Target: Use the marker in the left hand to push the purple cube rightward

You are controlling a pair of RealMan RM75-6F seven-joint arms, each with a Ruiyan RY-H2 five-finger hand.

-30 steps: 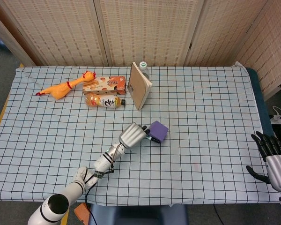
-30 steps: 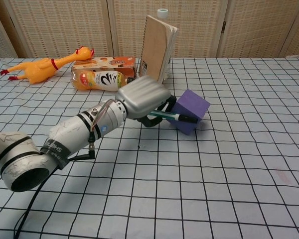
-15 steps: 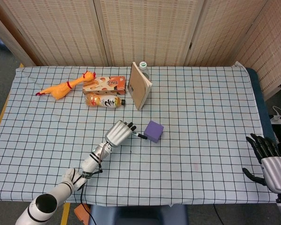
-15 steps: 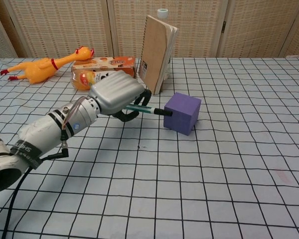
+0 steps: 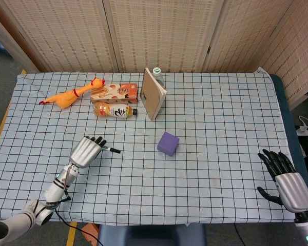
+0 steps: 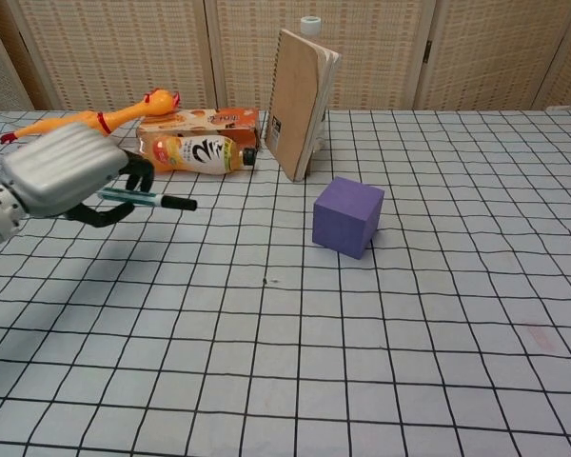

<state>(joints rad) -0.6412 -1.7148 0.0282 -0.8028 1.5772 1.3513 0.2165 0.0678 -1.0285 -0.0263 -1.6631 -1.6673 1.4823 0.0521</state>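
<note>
**Marker held clear of the cube**

My left hand grips the marker, tip pointing toward the purple cube, well apart from it on its left. The cube sits on the checked bench, nearer me than the upright book. My right hand hangs off the bench's near right corner, far from the cube, fingers spread, holding nothing.

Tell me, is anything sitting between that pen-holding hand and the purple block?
Nothing visible. Only bare checked cloth lies between the left hand, holding the marker, and the purple cube. The cloth to the cube's right is bare too.
</note>
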